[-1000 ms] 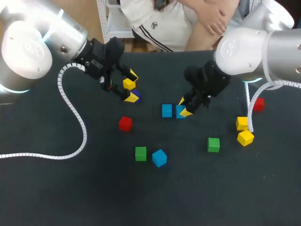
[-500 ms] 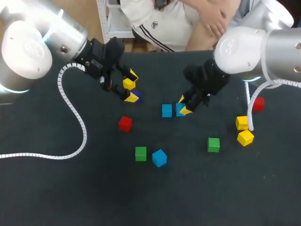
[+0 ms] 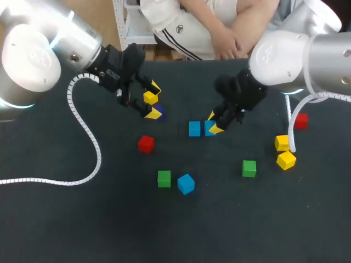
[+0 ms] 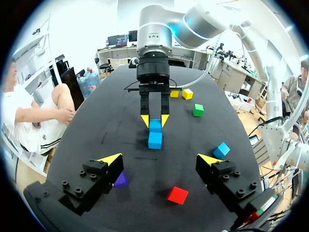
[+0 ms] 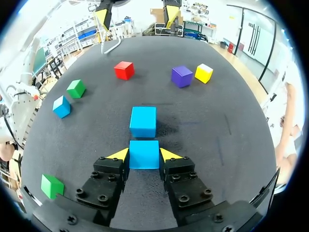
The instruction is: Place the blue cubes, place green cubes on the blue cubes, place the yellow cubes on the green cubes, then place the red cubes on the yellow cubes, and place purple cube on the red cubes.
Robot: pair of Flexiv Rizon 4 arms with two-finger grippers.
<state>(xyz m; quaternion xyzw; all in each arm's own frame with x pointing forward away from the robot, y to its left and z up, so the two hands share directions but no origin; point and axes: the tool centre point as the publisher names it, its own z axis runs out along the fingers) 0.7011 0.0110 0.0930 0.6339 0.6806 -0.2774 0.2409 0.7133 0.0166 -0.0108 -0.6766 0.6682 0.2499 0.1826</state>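
My right gripper is gripping a blue cube, one yellow tip pressing on each of two opposite sides, so the jaws are standing narrow, just the cube's width apart. This held cube is sitting near the middle of the dark table, just beside a second blue cube that is lying straight ahead of my fingers (whether the two are touching, I cannot tell).

My left gripper is hanging over the table's far left part with its jaws spread wide and nothing between them. A purple cube is lying under one of its fingers. In the head view a yellow cube is showing between the two tips, with the purple one just beside it. A red cube is lying near, closer to me.

A third blue cube is resting tilted beside a green cube, well apart from the blue pair. Another green cube is lying to the right, near a yellow pair, and a second red cube is lying beyond them.
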